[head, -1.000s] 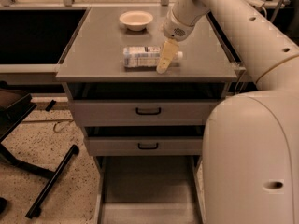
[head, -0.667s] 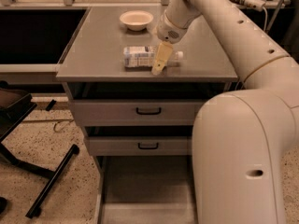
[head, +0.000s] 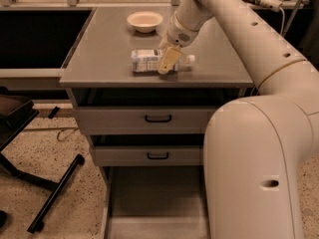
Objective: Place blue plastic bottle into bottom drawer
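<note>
The blue plastic bottle (head: 145, 60) lies on its side on the grey cabinet top (head: 104, 49), white cap pointing right. My gripper (head: 167, 59) is down at the bottle's right half, between label and cap, and covers part of it from the front. The bottom drawer (head: 154, 198) is pulled out below, and its plain grey floor shows. My arm reaches in from the upper right.
A cream round bowl (head: 144, 20) stands behind the bottle on the cabinet top. Two shallower drawers with black handles (head: 158, 118) sit above the bottom drawer, slightly ajar. A black chair base (head: 50, 198) is on the floor at left. My robot body (head: 259, 173) fills the lower right.
My gripper has moved slightly left while staying over the bottle. The bottle has not moved.
</note>
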